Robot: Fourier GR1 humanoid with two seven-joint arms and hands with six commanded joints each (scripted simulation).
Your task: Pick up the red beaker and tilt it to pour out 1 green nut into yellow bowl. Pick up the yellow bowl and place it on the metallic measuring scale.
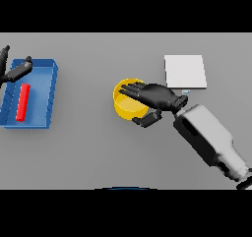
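The yellow bowl stands on the grey table at the centre. My right hand lies over its right half, with straight fingers reaching left across the rim and the thumb bent beside the bowl's near right wall. The bowl's inside is mostly hidden and no green nut shows. The red beaker lies on its side in a blue tray at the left. My left hand hovers over the tray's far left corner, fingers relaxed and empty. The metallic scale is a pale square plate behind and right of the bowl.
The blue tray takes up the left side of the table. My right forearm runs from the lower right up to the bowl, just in front of the scale.
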